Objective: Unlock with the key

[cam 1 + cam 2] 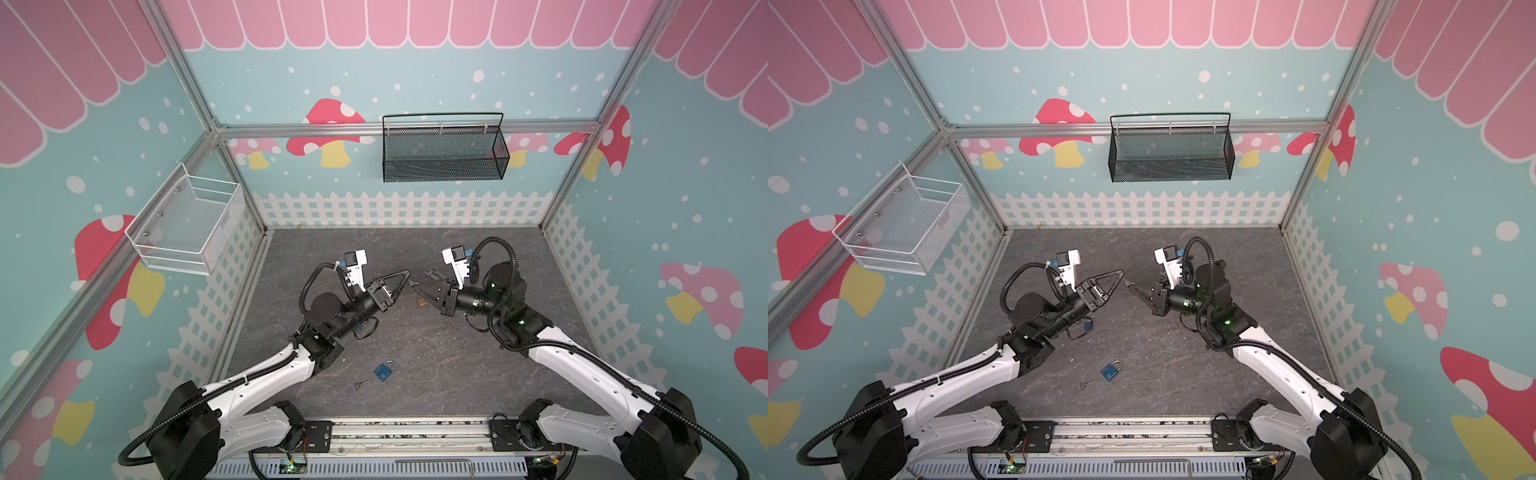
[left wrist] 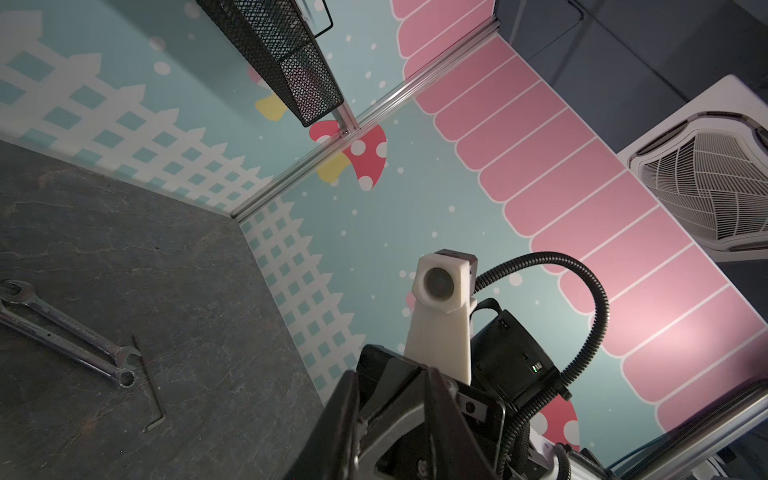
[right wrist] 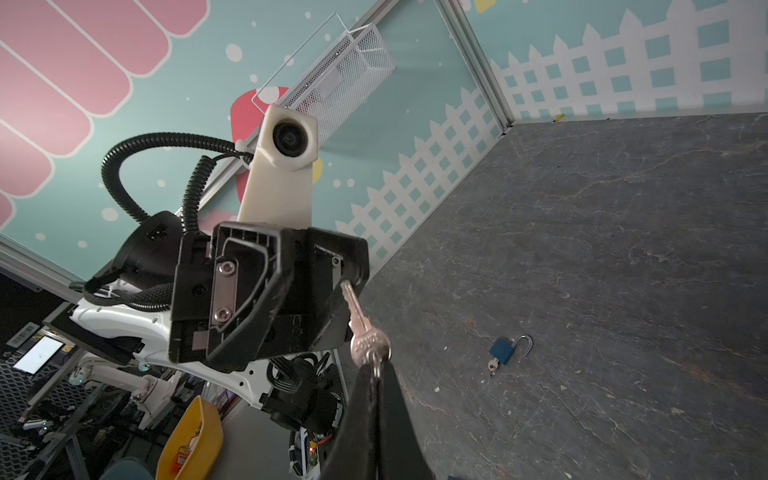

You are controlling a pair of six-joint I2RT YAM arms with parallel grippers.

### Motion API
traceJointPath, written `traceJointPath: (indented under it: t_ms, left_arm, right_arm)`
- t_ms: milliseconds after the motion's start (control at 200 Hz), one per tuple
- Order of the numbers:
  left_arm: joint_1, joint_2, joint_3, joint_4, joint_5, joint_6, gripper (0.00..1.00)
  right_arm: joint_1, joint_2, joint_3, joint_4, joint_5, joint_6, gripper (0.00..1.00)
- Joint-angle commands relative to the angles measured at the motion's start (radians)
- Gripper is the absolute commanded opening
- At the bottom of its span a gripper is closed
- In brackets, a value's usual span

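So the padlock (image 1: 384,370) sits on the table (image 1: 457,374) near the front, small key (image 1: 360,384) just left of it (maybe touching, hard to tell), wrenches (image 1: 432,273) well behind them.

Stray tools and two wall baskets

You have two wrenches (image 2: 79,326) lying side by side on the grey counter (image 1: 436,365) just beyond the right claw (image 1: 417,286), with a hex key (image 2: 147,376) just beside them. A black mesh basket (image 1: 442,164) hangs on the back wall well beyond that claw. A white mesh basket (image 1: 226,220) sits well apart past the left claw (image 1: 405,273).
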Motion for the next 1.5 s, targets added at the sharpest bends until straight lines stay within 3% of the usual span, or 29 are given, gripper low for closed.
traceJointPath:
  t_ms: [0, 425, 1011, 1256, 1496]
  left_arm:
    - [-0.007, 0.007, 0.046, -0.097, -0.028, 0.005, 0.24]
    - [-0.008, 0.037, 0.120, -0.306, -0.056, 0.014, 0.17]
    - [-0.008, 0.062, 0.173, -0.417, -0.077, 0.004, 0.16]
    - [-0.007, 0.062, 0.187, -0.497, -0.094, 0.001, 0.11]
    - [-0.007, 0.055, 0.181, -0.472, -0.087, -0.002, 0.05]
  right_arm:
    - [-0.003, -0.004, 0.047, -0.066, 0.037, -0.089, 0.00]
    - [0.018, 0.005, 0.087, -0.177, 0.127, -0.220, 0.00]
    - [0.108, 0.047, 0.162, -0.315, 0.264, -0.376, 0.00]
    - [0.116, 0.045, 0.175, -0.351, 0.313, -0.412, 0.00]
    - [0.119, 0.036, 0.184, -0.369, 0.319, -0.437, 0.00]
